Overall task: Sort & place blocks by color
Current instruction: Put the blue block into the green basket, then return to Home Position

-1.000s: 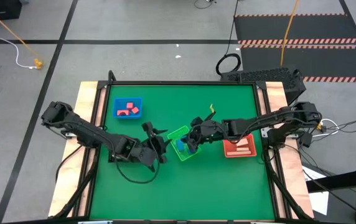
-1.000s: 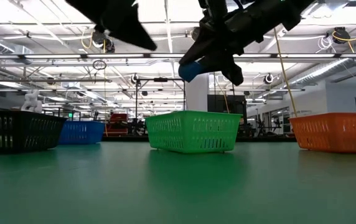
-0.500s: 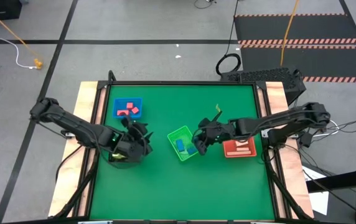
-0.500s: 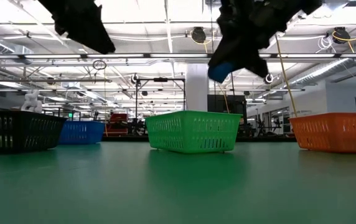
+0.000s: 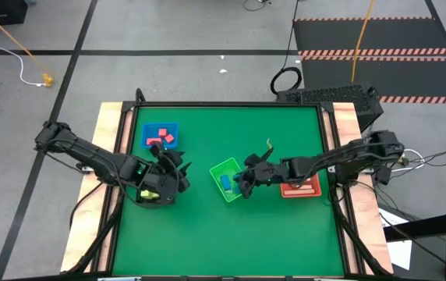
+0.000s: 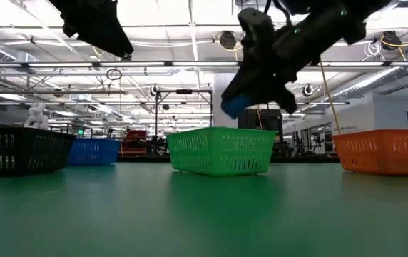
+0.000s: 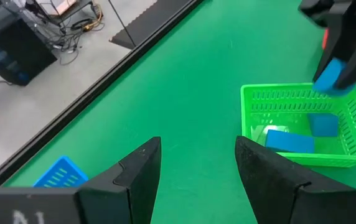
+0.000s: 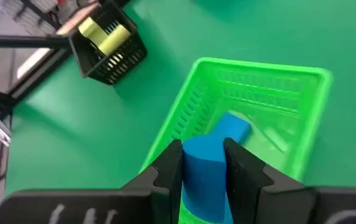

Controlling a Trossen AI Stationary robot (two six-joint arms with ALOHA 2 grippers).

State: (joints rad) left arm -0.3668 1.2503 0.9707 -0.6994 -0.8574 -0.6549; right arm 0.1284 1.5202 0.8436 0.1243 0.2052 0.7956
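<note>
Over the green bin: a blue block (image 8: 204, 169) with a rounded end is held clamped between the right gripper's (image 8: 204, 163) fingers.
Green bin (image 7: 254, 98): two more blue blocks (image 7: 288, 140) are seen lying inside.
Left gripper (image 7: 198, 168): fingers spread apart, nothing held, near the black bin (image 8: 109, 61).

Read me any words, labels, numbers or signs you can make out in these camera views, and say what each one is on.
None can be read: no view shows a legible word, number or brand.
Pale marks along each wrist view's bottom edge, on the arm's own housing, are too blurred to read.
The green bin, blue block in the right gripper and black bin bear no lettering.
</note>
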